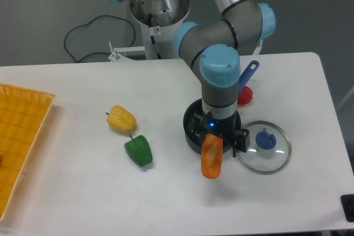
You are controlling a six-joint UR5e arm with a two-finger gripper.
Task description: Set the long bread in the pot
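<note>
The long bread (211, 157) is a glossy orange loaf hanging upright, its top end in my gripper (213, 139), which is opening. The loaf's lower end hangs in front of the pot's near rim, above the table. The pot (192, 131) is dark and round, mostly hidden behind my wrist, with its blue handle (248, 74) pointing to the back right.
A glass lid with a blue knob (264, 146) lies right of the pot. A small red item (244, 95) sits behind it. A yellow pepper (121, 119) and a green pepper (138, 150) lie to the left; an orange basket (16, 142) is at the left edge.
</note>
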